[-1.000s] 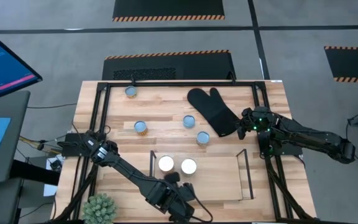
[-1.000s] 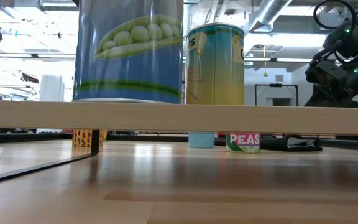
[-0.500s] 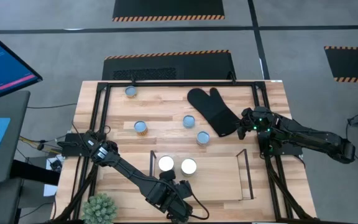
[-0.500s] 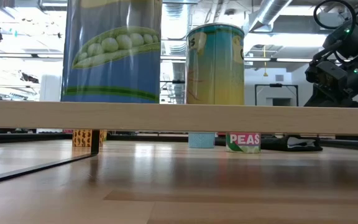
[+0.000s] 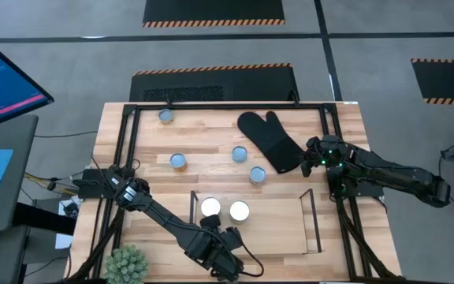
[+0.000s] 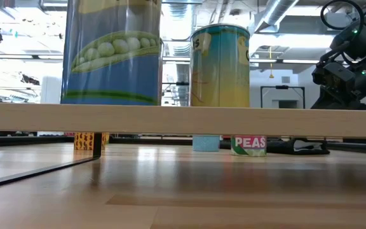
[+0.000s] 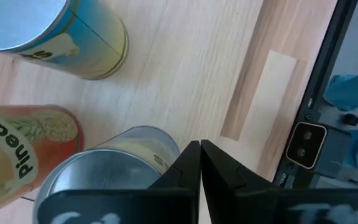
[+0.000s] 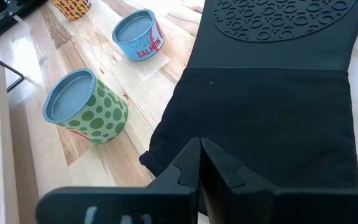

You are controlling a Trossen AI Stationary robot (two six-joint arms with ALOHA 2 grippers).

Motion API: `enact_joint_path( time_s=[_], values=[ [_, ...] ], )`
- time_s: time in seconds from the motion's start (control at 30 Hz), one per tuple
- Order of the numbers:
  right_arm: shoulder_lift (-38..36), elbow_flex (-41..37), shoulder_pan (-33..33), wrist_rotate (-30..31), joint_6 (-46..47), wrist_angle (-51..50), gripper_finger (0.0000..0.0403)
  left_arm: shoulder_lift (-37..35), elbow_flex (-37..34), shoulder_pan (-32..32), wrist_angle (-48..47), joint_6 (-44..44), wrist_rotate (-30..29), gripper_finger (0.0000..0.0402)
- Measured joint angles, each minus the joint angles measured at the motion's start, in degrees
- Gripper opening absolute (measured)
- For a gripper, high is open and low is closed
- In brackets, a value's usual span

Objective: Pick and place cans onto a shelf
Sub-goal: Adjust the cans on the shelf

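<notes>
My left gripper (image 5: 213,246) is shut over the near part of the shelf (image 5: 306,229), a wire rack with a light wood plank (image 6: 246,119). It stands right beside a silver-topped can (image 7: 104,171), which my arm hides in the high view. In the low view this is the big pea can (image 6: 112,54), standing on the plank. Two white-topped cans (image 5: 210,207) (image 5: 239,211) stand on the shelf behind it. Several more cans (image 5: 178,161) stand on the table. My right gripper (image 8: 199,144) is shut, raised over the black oven mitt (image 8: 272,93). My left gripper is shut, and the outer side of one finger (image 7: 182,163) lies against the can's top rim (image 7: 166,142). The fingers point down from above. The can stands on its base on the shelf plank.
A red pineapple can (image 7: 17,146) and a yellow-blue can (image 7: 73,37) stand close beside the pea can. A green-dotted can (image 8: 82,106) and a salmon can (image 8: 138,34) stand near the mitt. The black outer frame (image 5: 124,158) rings the table. A potted plant (image 5: 124,264) sits at the near left.
My left gripper has gone a little toward the table's left edge. The pea can has slid the same way along the shelf plank, leaning briefly midway, and now stands farther from the yellow can.
</notes>
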Motion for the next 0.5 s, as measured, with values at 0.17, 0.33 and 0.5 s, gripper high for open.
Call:
enact_joint_path(
  time_s=[0.17,0.33,0.5],
  values=[
    [0.0,0.0,0.0,0.0,0.0,0.0,0.0033,-0.4,0.1,0.3,3.5,0.3,-1.1,0.0000],
    [0.0,0.0,0.0,0.0,0.0,0.0,0.0033,-4.0,0.3,1.7,15.5,9.9,-8.3,0.0000],
    [0.0,0.0,0.0,-0.1,0.2,0.0,0.0033,-9.9,0.3,5.2,14.7,14.4,-18.0,0.0000]
  ],
)
